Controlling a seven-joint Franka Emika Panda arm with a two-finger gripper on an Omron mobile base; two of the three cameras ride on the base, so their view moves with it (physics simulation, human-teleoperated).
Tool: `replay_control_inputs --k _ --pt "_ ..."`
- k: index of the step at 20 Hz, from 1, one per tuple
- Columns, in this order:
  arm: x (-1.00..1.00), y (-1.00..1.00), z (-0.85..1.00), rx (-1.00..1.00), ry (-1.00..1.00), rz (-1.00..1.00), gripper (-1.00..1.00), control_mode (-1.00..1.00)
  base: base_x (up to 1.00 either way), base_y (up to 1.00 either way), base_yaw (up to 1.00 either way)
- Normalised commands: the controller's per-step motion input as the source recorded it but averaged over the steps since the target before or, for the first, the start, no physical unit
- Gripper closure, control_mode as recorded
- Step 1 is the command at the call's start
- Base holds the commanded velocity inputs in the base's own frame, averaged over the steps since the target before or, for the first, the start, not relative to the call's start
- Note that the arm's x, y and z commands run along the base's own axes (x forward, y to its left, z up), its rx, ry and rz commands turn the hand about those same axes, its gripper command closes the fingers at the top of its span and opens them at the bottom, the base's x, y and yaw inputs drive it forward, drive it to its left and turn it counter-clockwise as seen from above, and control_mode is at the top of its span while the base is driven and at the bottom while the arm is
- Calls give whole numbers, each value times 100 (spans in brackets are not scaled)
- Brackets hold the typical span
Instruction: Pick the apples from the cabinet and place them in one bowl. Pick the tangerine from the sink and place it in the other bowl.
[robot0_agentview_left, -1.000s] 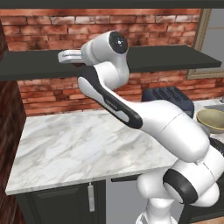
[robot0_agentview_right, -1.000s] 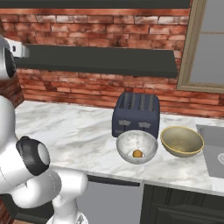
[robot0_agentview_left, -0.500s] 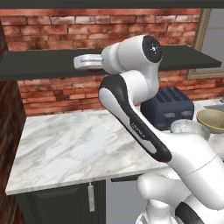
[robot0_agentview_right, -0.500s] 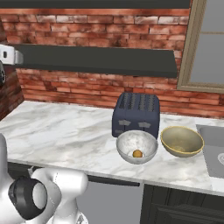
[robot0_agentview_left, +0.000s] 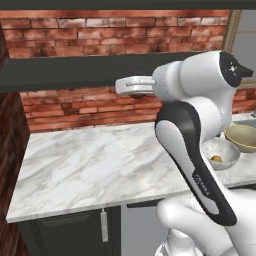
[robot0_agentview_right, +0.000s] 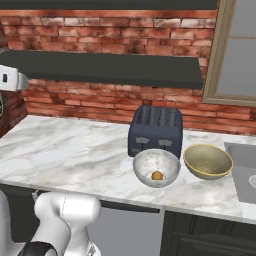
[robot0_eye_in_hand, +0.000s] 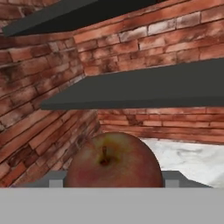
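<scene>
A dark red apple (robot0_eye_in_hand: 113, 159) sits between my gripper's (robot0_eye_in_hand: 114, 178) two fingers, which are shut on its sides. In the left base view the gripper (robot0_agentview_left: 120, 88) points left, just below the front edge of the dark cabinet shelf (robot0_agentview_left: 75, 70). The pale grey-white bowl (robot0_agentview_right: 170, 162) stands on the counter in front of the toaster, and a small yellow-orange fruit (robot0_agentview_right: 157, 175) lies in it. Right of it stands the tan-olive bowl (robot0_agentview_right: 207, 161) with nothing inside. At the far right is the corner of the sink (robot0_agentview_right: 242, 172). The tangerine is the small fruit in the grey-white bowl.
A dark blue toaster (robot0_agentview_right: 156, 131) stands behind the bowls. The marble counter (robot0_agentview_left: 90, 165) runs left to a brick side wall (robot0_agentview_left: 10, 150). A second shelf (robot0_eye_in_hand: 52, 17) hangs above the first. A window frame (robot0_agentview_right: 220, 50) rises at the right.
The arm has swung, carrying the hand rightward and a little lower, off the shelf and to just below its front edge. The bowls and the toaster have not moved.
</scene>
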Motion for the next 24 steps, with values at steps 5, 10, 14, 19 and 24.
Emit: replay_control_inputs --k 5,10,14,19,24 --pt "-88 -48 6 0 14 0 100 -100 0 0 0" --pt "-55 -23 3 0 15 0 100 -100 0 0 0" --pt "-37 -8 -10 -6 8 0 100 -100 0 0 0" --pt "-46 -26 -45 -5 0 0 100 -100 0 0 0" --pt "-8 -40 -59 -4 0 0 100 -100 0 0 0"
